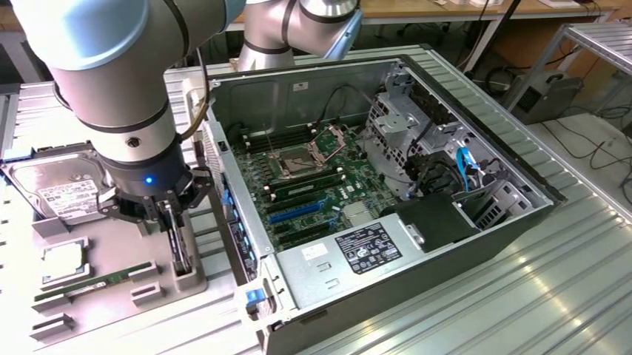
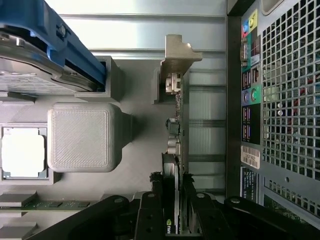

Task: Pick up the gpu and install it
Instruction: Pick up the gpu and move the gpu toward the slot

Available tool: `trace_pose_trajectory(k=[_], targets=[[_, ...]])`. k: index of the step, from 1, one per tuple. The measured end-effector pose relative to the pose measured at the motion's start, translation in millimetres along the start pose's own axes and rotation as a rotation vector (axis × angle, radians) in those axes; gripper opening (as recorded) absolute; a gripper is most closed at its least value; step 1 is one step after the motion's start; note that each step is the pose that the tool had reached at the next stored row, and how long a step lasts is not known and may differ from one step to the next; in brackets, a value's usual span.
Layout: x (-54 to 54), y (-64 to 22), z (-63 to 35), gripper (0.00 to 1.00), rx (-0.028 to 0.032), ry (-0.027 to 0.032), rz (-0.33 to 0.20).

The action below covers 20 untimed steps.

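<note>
One arm. Exterior view: wrist vertical, gripper [image 1: 170, 222] pointing down over tray [image 1: 109, 255], on the exterior view's left of case [image 1: 296, 89]. gpu [image 1: 179, 251] stands on edge in its slot directly beneath, long axis parallel to the case wall.
Wrist view: fingers [image 2: 150, 212] press both gpu faces, clamped on it; card sits in slot.

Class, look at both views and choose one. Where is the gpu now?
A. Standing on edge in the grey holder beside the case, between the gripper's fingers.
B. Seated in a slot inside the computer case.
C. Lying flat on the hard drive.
A: the gpu stands on edge in the grey holder outside the computer case, with the gripper closed on it from both sides.
</note>
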<state>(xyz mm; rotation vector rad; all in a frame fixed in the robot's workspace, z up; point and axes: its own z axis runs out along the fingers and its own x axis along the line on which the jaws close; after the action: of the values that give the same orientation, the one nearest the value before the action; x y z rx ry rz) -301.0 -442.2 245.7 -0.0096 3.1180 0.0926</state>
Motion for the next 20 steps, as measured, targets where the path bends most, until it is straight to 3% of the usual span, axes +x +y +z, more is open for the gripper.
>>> trace_pose_trajectory(k=[4,11,20], targets=[[-0.1,0.3,-5.9,0.26,0.0001,0.0001,0.0],[-0.6,1.7,-29.5,0.26,0.0,0.0001,-0.001],[-1.7,4.2,-75.8,0.26,-0.0001,0.0,-0.001]])
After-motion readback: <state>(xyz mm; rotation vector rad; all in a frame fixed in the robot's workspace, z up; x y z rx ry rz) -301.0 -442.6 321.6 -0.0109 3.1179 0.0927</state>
